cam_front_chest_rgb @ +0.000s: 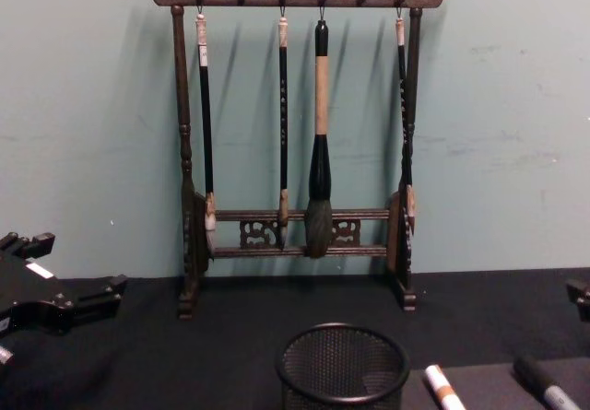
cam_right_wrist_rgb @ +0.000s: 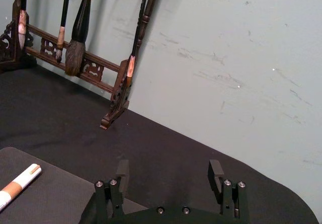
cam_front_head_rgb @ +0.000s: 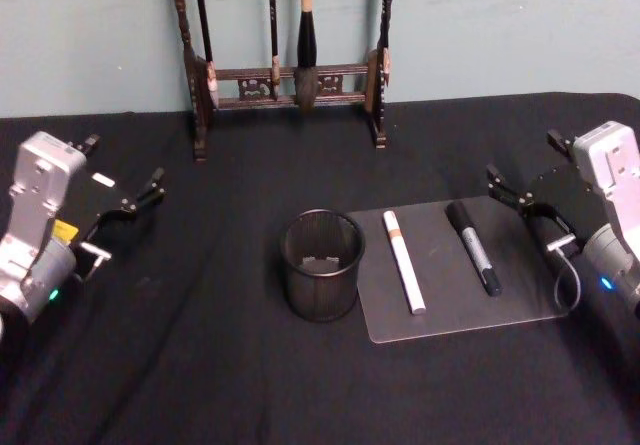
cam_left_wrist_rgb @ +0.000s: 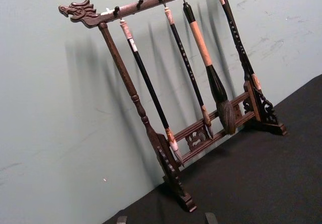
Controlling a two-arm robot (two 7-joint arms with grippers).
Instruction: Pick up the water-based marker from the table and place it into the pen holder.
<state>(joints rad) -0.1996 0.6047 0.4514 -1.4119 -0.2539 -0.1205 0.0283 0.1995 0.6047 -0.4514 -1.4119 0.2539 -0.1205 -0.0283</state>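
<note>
The pen holder [cam_front_head_rgb: 320,265], a round black mesh cup, stands upright at the table's middle and also appears in the chest view [cam_front_chest_rgb: 343,366]. Just right of it a grey mat [cam_front_head_rgb: 455,300] carries two markers: a white one with an orange band [cam_front_head_rgb: 404,261] [cam_front_chest_rgb: 442,387] [cam_right_wrist_rgb: 17,186] and a black one with a grey label [cam_front_head_rgb: 474,247] [cam_front_chest_rgb: 548,387]. I cannot tell which is the water-based marker. My right gripper [cam_front_head_rgb: 520,210] [cam_right_wrist_rgb: 168,171] hovers open at the mat's right edge, holding nothing. My left gripper [cam_front_head_rgb: 125,220] [cam_left_wrist_rgb: 165,218] hovers open at the far left.
A tall dark wooden brush rack [cam_front_head_rgb: 290,80] [cam_front_chest_rgb: 295,152] with several hanging brushes stands at the back against the wall. Black cloth [cam_front_head_rgb: 200,365] covers the table, with free room in front of the cup and mat.
</note>
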